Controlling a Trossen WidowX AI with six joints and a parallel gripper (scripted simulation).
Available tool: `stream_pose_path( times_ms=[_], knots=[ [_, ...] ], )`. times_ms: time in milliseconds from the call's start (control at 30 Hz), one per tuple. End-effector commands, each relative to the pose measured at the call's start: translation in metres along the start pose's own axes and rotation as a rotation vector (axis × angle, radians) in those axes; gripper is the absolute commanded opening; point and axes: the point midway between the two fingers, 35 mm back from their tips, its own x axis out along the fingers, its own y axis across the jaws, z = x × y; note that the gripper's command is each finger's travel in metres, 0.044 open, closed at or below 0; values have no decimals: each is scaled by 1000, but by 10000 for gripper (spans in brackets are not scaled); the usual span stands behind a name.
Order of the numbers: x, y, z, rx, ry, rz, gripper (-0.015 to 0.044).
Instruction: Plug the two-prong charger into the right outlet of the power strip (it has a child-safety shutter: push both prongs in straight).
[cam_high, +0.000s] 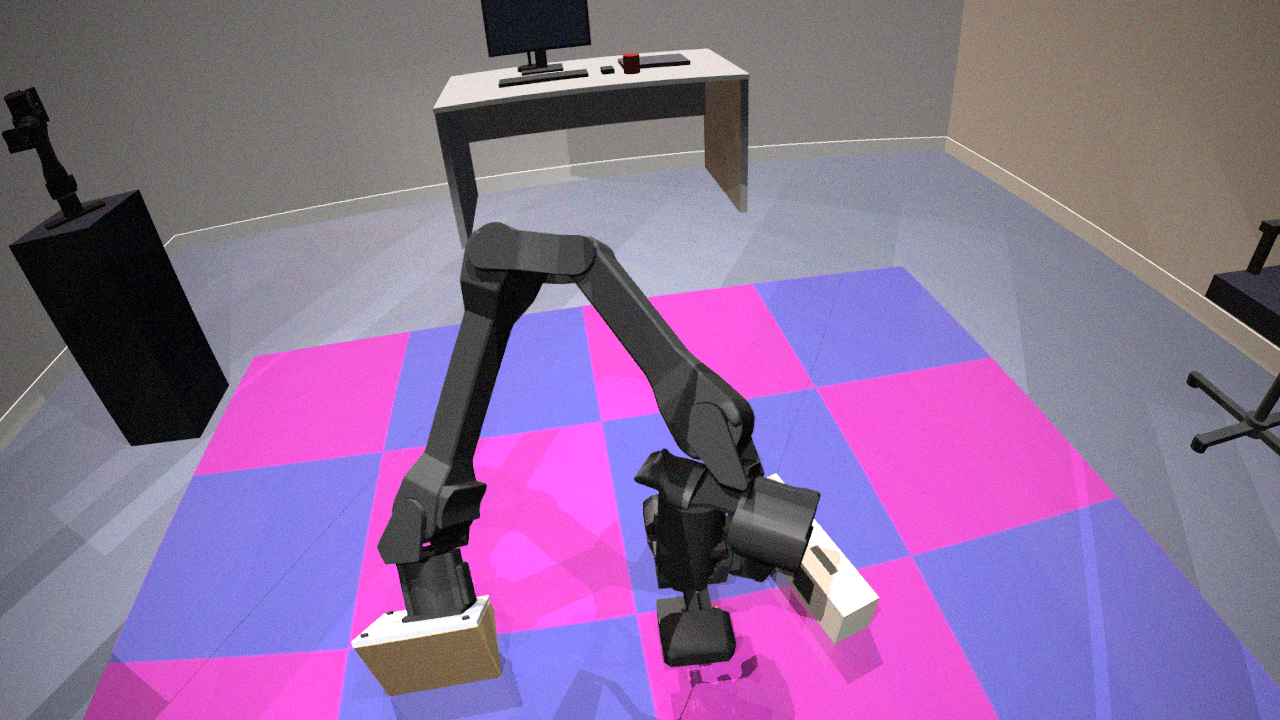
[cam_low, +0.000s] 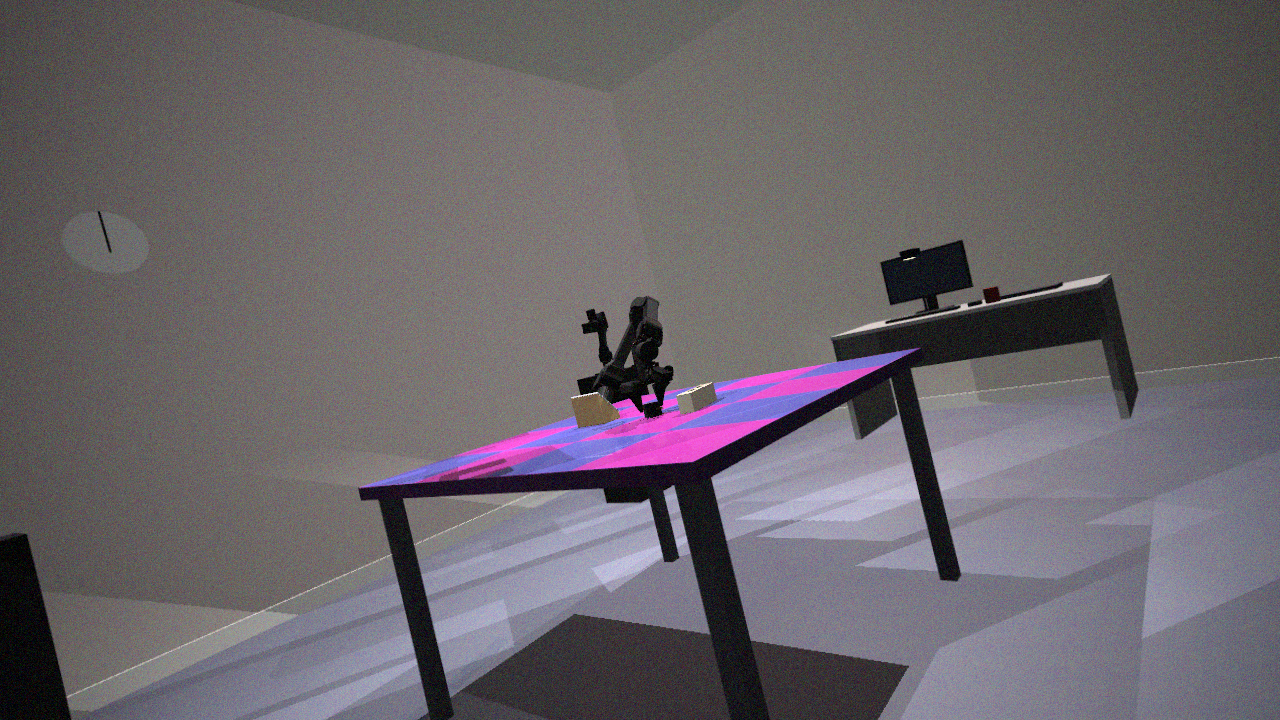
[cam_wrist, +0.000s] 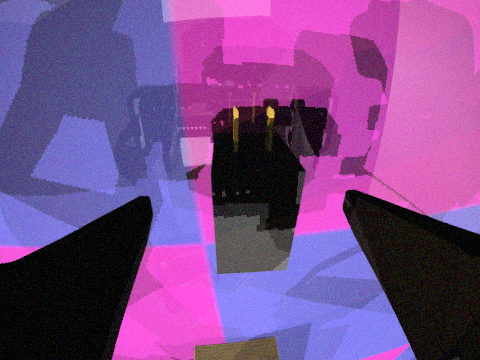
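The two-prong charger (cam_wrist: 245, 240) (cam_low: 653, 411) lies on the table with a dark body and two yellow prongs pointing up in the wrist view. The gripper (cam_wrist: 248, 198) (cam_high: 697, 601) is open, its fingers on either side of the charger with gaps at both sides. Nothing is held. In the top view the gripper hides the charger. The white power strip (cam_high: 854, 586) (cam_low: 698, 398) stands right of the gripper, partly hidden by the arm, with a dark opening on its side and a slot on top. It is out of the wrist view.
A wooden block (cam_high: 434, 660) (cam_low: 593, 411) (cam_wrist: 237, 351) under the arm's base stands at the left. The pink and blue checkered table (cam_high: 1011, 591) (cam_low: 707, 445) carries everything. A desk (cam_high: 590, 83) with a monitor stands in the background.
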Motion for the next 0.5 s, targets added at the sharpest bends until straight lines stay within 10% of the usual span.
stream_pose_path(
  times_ms=[0, 200, 467],
  knots=[
    [9, 1, 0, 5, 1, 5, 440],
    [14, 1, 0, 4, 1, 6, 440],
    [10, 0, 0, 0, 2, 2, 230]
  ],
)
